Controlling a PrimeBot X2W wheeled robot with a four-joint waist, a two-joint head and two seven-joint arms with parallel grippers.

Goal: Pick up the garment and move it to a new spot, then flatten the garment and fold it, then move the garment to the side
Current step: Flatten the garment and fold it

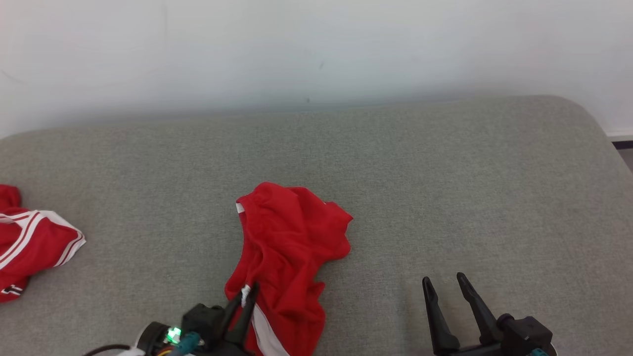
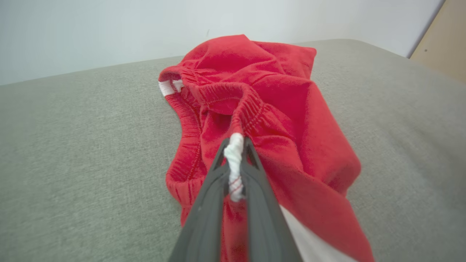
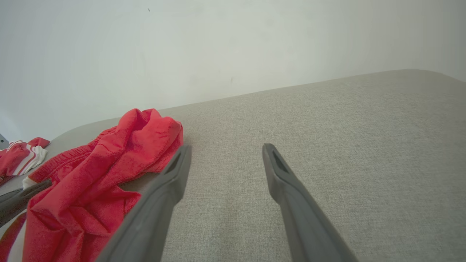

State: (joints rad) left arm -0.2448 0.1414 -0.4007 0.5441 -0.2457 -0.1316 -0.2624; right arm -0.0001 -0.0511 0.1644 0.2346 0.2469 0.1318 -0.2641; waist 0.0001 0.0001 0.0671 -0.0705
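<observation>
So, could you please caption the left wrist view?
The left end effector pinches white trim on the crumpled red garment.

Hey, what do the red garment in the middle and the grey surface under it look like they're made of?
The red garment: likely a soft knit, cotton or synthetic, matte; it crumples into loose folds and has a gathered elastic waistband. The grey surface: woven upholstery fabric, matte, with a fine speckled weave and rounded padded edge.

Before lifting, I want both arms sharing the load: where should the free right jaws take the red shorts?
Probably the bunched far-right edge of the red shorts, approached low from the robot's right: it stands proud of the cushion, facing them; the left jaws hold the striped corner.
</observation>
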